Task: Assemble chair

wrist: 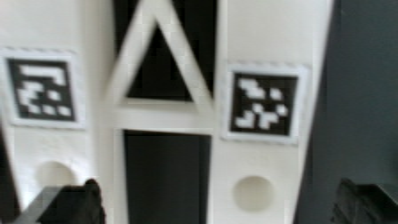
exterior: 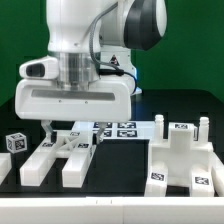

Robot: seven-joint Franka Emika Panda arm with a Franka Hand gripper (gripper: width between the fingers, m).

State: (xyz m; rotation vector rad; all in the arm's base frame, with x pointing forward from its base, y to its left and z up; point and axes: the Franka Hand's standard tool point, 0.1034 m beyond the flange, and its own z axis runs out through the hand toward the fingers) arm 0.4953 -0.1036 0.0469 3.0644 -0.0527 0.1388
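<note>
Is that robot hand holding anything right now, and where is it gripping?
It cannot be told. The gripper is down at the white chair part, one fingertip beside its rail, but no closed grip shows.

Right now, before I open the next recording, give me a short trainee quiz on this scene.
1. True or false: the gripper hangs over the big part at the exterior view's right.
2. How many tags does the wrist view show on the frame part? A) one B) two C) four
3. Fill in: the cube lies at the exterior view's far ____.
Key: 1 false, it is over the frame part; 2 B; 3 left.
</note>
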